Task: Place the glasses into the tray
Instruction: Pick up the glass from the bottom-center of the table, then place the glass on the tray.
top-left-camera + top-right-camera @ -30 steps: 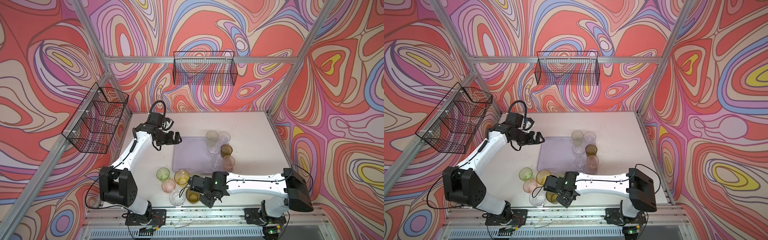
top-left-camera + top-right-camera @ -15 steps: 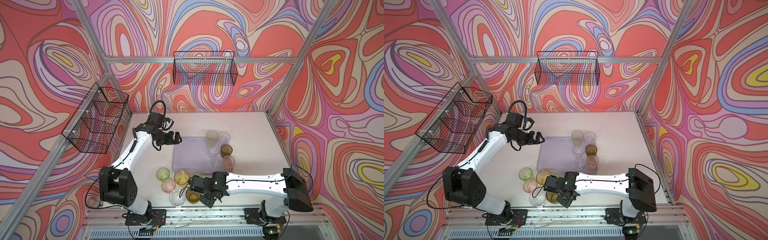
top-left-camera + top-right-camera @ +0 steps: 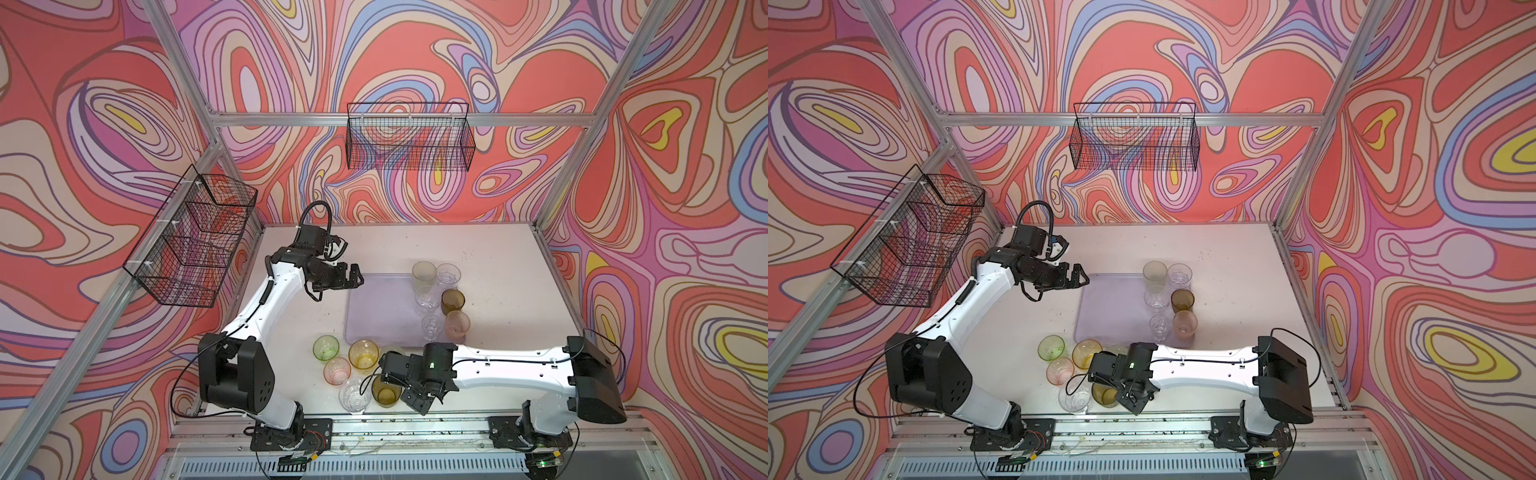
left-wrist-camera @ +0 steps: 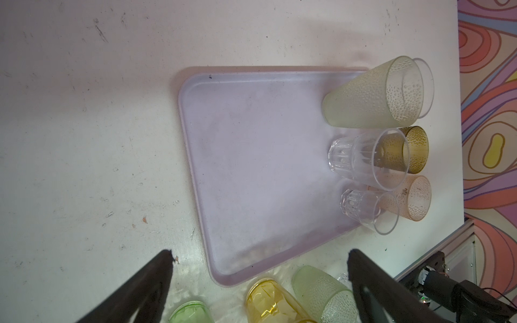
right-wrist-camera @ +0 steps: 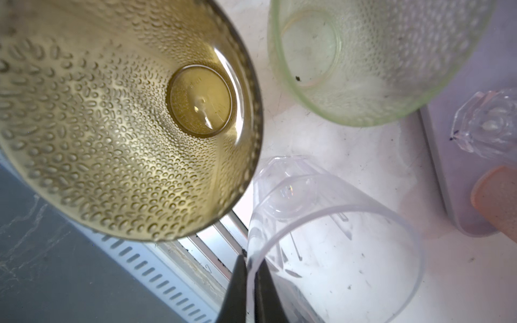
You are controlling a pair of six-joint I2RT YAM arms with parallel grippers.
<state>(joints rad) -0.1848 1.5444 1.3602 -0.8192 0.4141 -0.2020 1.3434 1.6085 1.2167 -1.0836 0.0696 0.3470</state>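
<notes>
In both top views the right arm lies low across the front of the counter [image 3: 498,266]. Its wrist covers the right gripper [image 3: 400,374], so the fingertips and any load cannot be made out there. A pale green glass [image 3: 392,350] shows only partly behind that wrist. The left arm is bent at the elbow and reaches toward the back left corner of the lavender tray [image 3: 382,316]. The left gripper [image 3: 357,277] is spread wide and holds nothing. 6 glasses [image 3: 426,296] stand along the tray's right side: 1 pale green, 3 clear, 1 olive-brown, 1 pink. 5 more stand in plain sight on the counter in front of the tray: 1 green, 1 amber, 1 pink, 1 clear, 1 olive. 2 wire baskets [image 3: 409,141] hang on the walls.

In the left wrist view both fingers [image 4: 145,285] are cut off by the frame, their tips far apart. Most of the tray [image 4: 251,153] is bare. A clear rim [image 4: 429,84] shows behind a pale green tumbler [image 4: 361,98]. 3 counter glasses are cropped.

In the right wrist view the 2 fingers [image 5: 237,288], nearly together, pinch the wall of a clear glass [image 5: 335,251] at its rim. Whether it is off the counter cannot be told. An olive dimpled glass [image 5: 112,125] and a pale green one are cropped, as is the tray corner [image 5: 439,173].
</notes>
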